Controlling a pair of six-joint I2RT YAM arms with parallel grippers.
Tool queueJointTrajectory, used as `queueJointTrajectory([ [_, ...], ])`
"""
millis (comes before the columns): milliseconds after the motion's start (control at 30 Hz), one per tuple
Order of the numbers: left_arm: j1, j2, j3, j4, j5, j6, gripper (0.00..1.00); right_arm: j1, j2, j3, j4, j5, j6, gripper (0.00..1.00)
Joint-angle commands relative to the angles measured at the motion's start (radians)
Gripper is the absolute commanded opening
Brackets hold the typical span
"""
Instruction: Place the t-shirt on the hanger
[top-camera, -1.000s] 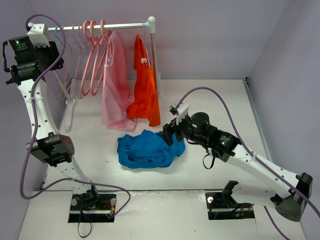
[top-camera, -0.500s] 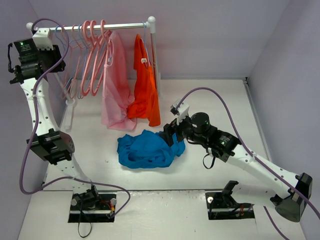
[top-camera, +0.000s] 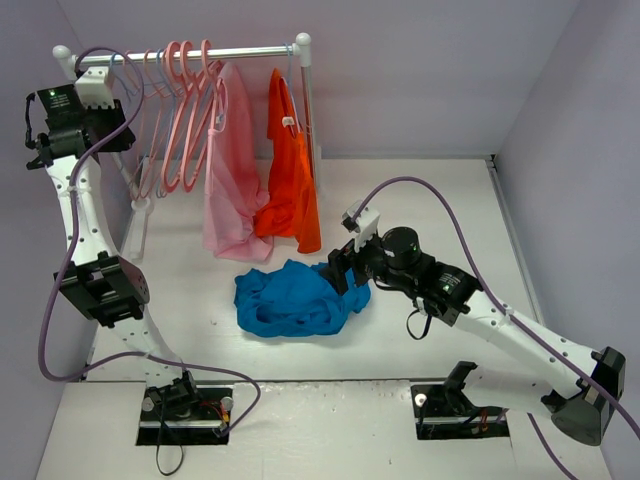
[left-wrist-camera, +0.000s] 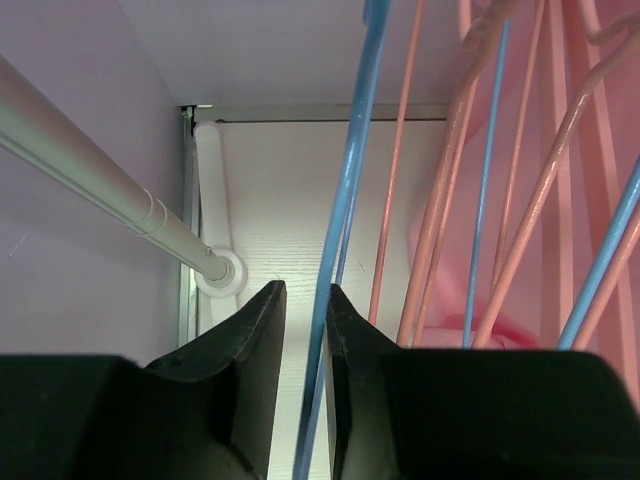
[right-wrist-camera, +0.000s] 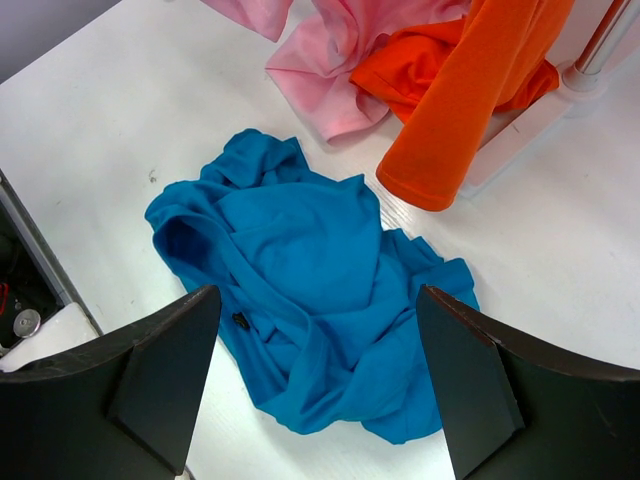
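At rail (left-wrist-camera: 100, 180) | hanger (left-wrist-camera: 345, 200) inside narrowly open left hand (left-wrist-camera: 305, 290) | right hand (right-wrist-camera: 318, 295) wide open above t-shirt (right-wrist-camera: 300, 240)

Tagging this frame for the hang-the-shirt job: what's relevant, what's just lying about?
Job: blue t-shirt; pale blue hanger; left pincer, straddling the hanger's wire.
Lying about: pink hangers; pink garment; orange garment; rail.
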Motion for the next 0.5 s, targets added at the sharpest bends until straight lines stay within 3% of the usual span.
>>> queueJointTrajectory([
  [0,0.006,-0.065,0.018,0.067,0.033,0.004,0.14,-0.008,-0.016,0.014,0.065,-0.008,0.005,0.76],
  [467,0.004,-0.116,-0.083,0.072,0.025,-0.006,0.12,-0.008,-0.012,0.019,0.065,-0.011,-0.002,0.76],
])
